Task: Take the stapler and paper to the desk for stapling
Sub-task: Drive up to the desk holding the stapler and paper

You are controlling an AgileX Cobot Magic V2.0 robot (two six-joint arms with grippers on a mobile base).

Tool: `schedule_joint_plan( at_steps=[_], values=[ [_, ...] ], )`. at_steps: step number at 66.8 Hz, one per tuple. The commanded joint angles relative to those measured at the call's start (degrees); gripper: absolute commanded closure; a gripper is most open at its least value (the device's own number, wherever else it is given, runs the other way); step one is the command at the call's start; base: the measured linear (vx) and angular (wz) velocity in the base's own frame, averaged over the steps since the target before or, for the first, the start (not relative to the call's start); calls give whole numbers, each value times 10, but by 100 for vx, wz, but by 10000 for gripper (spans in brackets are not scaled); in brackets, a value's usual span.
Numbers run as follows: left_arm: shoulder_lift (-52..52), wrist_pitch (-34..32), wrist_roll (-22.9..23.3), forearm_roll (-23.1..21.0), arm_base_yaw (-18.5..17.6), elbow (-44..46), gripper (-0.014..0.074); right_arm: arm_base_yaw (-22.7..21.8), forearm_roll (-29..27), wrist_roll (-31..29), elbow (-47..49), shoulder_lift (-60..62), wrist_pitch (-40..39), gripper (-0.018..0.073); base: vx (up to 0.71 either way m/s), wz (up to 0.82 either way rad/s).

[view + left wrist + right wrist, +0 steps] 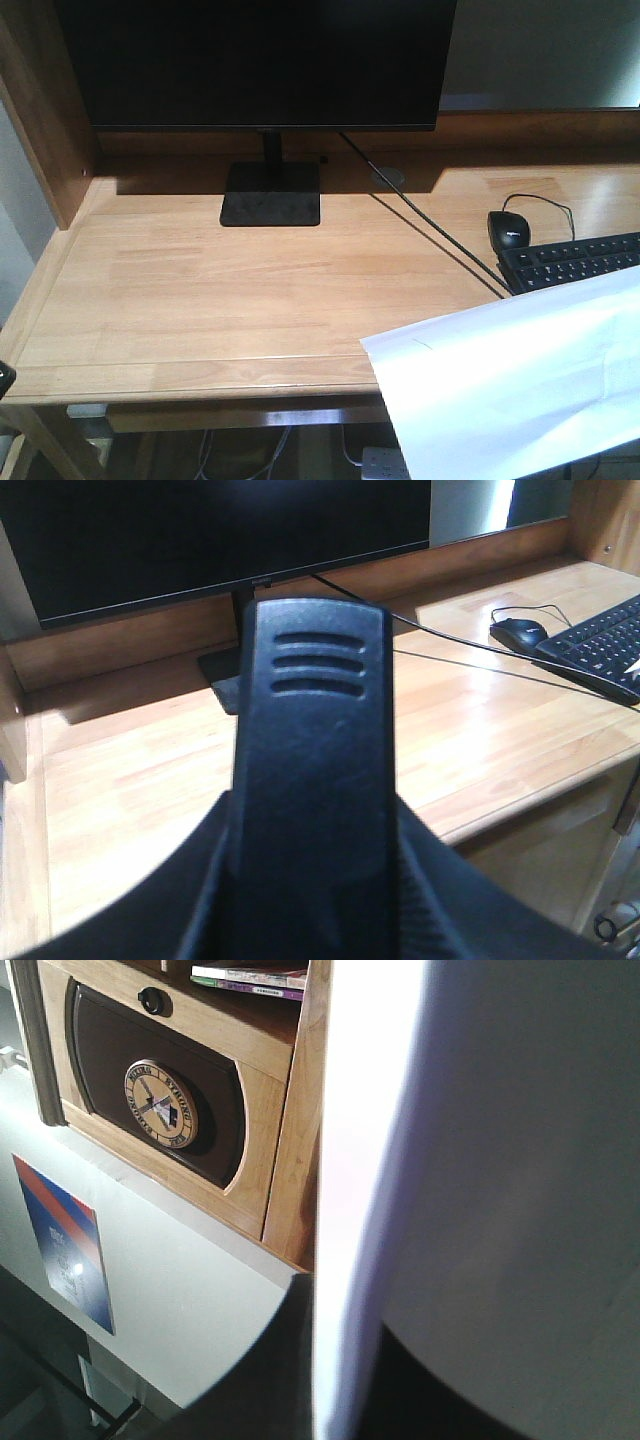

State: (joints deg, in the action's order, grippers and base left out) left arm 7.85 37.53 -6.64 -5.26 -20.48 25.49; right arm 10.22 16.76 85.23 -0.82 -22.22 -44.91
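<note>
My left gripper [315,880] is closed on the stapler [312,710], which stands up between my two dark fingers [195,900]; these show only as blurred shapes, low at each side of the wrist view. My right gripper [345,1400] grips the paper [500,1160] near its edge, with one dark finger [265,1370] on the left of the sheet and another dark part on its right. From the front, only a small dark tip of my left arm [5,378] shows, at the near left edge.
</note>
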Motion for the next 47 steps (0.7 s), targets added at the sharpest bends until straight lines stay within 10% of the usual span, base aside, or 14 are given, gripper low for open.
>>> schedule_joint_plan(
  at_steps=[1,47],
  values=[
    [7,-67,2,-6,-1,18,603,1,-4,-2,17,-2,-38,564,8,-2],
    [7,-67,2,-6,-1,18,603,1,-4,-2,17,-2,-39,564,5,-1]
  ],
)
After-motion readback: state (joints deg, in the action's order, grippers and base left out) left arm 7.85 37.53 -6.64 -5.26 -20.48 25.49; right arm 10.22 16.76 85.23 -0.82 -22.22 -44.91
